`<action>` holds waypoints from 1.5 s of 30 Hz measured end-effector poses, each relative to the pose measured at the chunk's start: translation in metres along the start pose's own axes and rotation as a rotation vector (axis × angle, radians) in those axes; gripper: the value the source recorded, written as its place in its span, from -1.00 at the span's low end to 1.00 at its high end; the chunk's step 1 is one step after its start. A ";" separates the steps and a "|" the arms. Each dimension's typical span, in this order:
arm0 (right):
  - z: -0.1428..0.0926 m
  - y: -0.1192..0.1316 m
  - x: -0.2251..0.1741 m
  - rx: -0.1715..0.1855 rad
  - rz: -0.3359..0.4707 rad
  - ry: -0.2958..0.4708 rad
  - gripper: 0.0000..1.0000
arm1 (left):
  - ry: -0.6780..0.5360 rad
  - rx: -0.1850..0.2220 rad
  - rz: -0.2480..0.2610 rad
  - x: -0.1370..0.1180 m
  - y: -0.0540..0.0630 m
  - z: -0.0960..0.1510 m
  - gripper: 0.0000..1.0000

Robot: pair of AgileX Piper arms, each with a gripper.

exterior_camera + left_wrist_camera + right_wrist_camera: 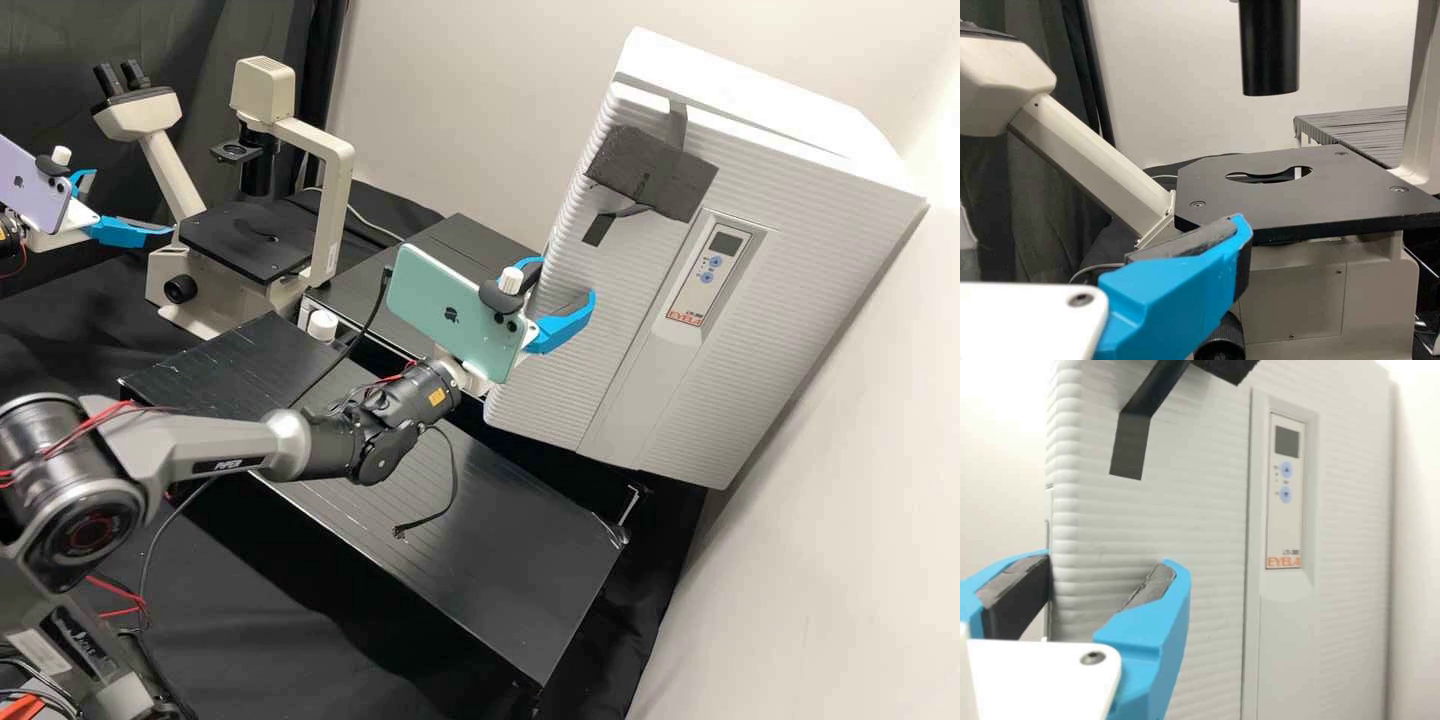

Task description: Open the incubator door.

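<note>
Tall, pale grey incubator: is being seated at the back of the bench, beside the plain pale wall.
Ribbed, pale grey door: is being seen on the incubator's front, slightly ajar.
Long, flat black platform: is being set below and in front of the incubator.
Dark grey right arm: is being extended above the platform towards the door's edge.
Cream microscope with a flat black stage: is being kept near the left gripper.
Right gripper: is being held at the door's edge, one of its two blue fingers in front of the door and one beyond its edge; whether either is being pressed against it cannot be told.
Left gripper: is being held beside the microscope, its two blue fingers spread apart.
Mint-green phone: is being carried on the right arm, just behind the gripper.
Lilac phone: is being borne behind the left gripper.
Rough, dark grey slab: is being fixed to the door with black tape.
Narrow control panel with a dark display and two blue buttons: is being framed in the door's recess.
</note>
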 end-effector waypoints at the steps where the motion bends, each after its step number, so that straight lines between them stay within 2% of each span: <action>1: 0.000 0.001 -0.004 0.003 0.006 -0.006 -1.00 | 0.000 0.000 0.000 0.000 0.000 0.000 1.00; 7: -0.005 0.012 -0.032 0.047 0.081 -0.031 -1.00 | 0.000 0.000 0.000 0.000 0.000 0.000 1.00; 11: -0.009 0.019 -0.046 0.046 0.144 -0.038 -1.00 | 0.000 0.000 0.000 0.000 0.000 0.000 1.00; 14: -0.012 0.021 -0.059 0.063 0.189 -0.065 -1.00 | 0.000 0.000 0.000 0.000 0.000 0.000 1.00; 17: -0.016 0.023 -0.070 0.060 0.236 -0.069 -1.00 | 0.000 0.000 0.000 0.000 0.000 0.000 1.00; 18: -0.019 0.024 -0.073 0.055 0.252 -0.059 1.00 | 0.000 0.000 0.000 0.000 0.000 0.000 1.00; 20: -0.024 0.026 -0.078 0.032 0.288 -0.042 1.00 | 0.000 0.000 0.000 0.000 0.000 0.000 1.00; 22: -0.028 0.027 -0.084 -0.007 0.317 -0.039 1.00 | 0.000 0.000 0.000 0.000 0.000 0.000 1.00; 24: -0.032 0.029 -0.089 -0.021 0.338 -0.040 1.00 | 0.000 0.000 0.000 0.000 0.000 0.000 1.00; 28: -0.036 0.029 -0.096 -0.017 0.341 -0.020 1.00 | 0.000 0.000 0.000 0.000 0.000 0.000 1.00; 32: -0.041 0.024 -0.103 -0.021 0.322 0.034 1.00 | 0.000 0.000 0.000 0.000 0.000 0.000 1.00; 35: -0.048 0.017 -0.104 -0.008 0.278 0.108 1.00 | 0.000 0.000 0.000 0.000 0.000 0.000 1.00; 39: -0.061 0.003 -0.103 0.019 0.174 0.237 1.00 | 0.000 0.000 0.000 0.000 0.000 0.000 1.00; 45: -0.067 -0.023 -0.096 0.033 0.028 0.317 1.00 | 0.000 0.000 0.000 0.000 0.000 0.000 1.00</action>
